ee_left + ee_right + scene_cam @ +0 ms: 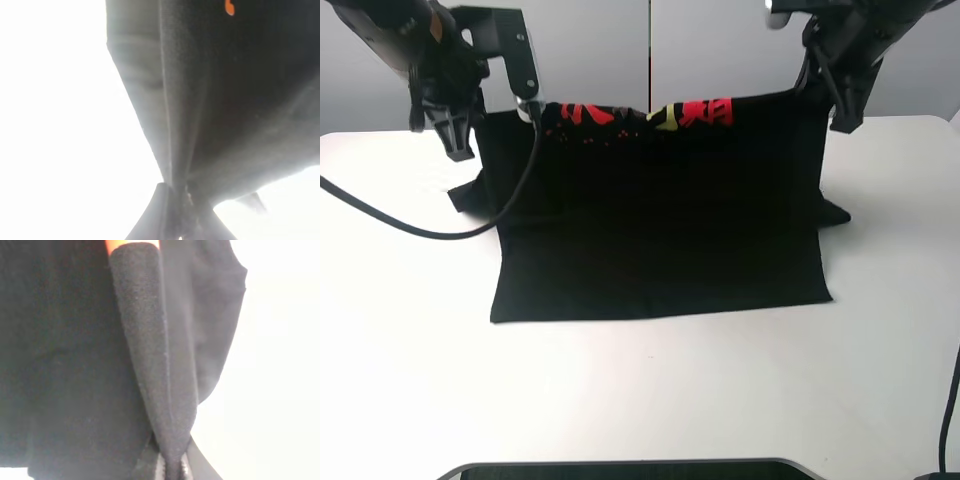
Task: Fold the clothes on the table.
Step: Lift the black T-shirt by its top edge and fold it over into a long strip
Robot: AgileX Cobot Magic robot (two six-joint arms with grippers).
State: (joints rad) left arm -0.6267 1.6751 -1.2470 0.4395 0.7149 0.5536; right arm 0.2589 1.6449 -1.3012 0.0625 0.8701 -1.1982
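Back wall (720, 50): plain pale grey, filling the top of the high view, split by a vertical seam.
Red strip (649, 80): thin and upright, running down the wall's seam near the middle.
Dark panel (620, 469): black and flat, with rounded corners and a pale rim, cut off by the bottom edge.
Black cable (950, 420): thin, curving down the lower right edge.

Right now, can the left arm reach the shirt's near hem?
Probably not yet: the left gripper is shut on the lifted far corner of the T-shirt. Bare table lies before the hem, so nothing else blocks it.
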